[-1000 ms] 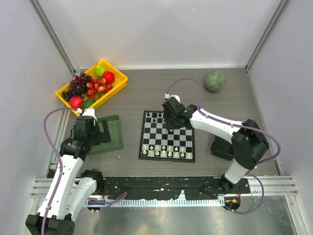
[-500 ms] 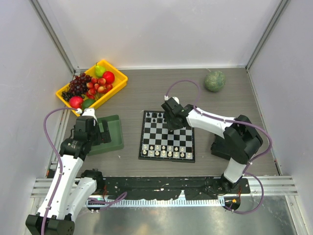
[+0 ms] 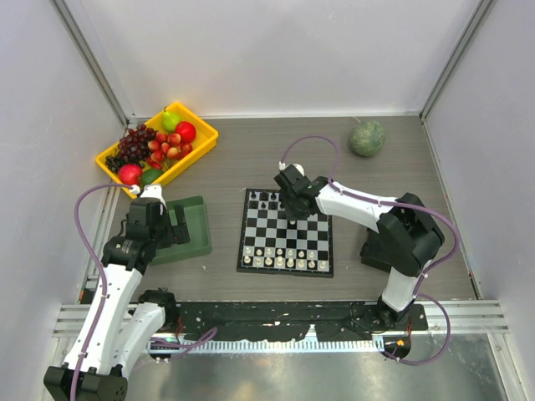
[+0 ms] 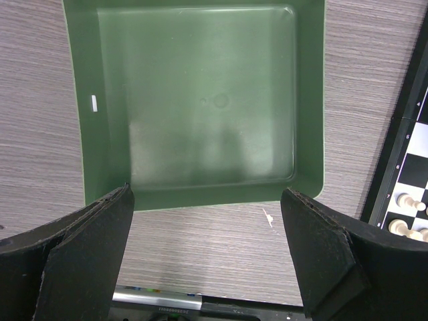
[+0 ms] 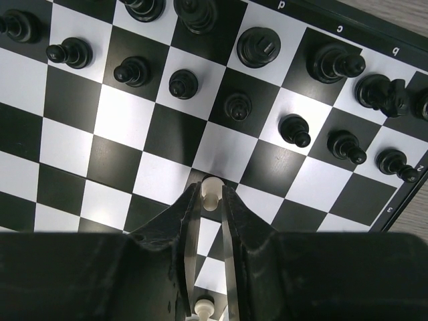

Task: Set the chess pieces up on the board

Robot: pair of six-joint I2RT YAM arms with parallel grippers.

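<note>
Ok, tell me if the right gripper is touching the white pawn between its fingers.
Not touching yet. The right wrist view shows the right gripper with both fingers still closing around the white pawn, not yet pressed against it.

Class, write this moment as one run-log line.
left fingers: open above green tray | right fingers: closing around white pawn at chessboard
</note>
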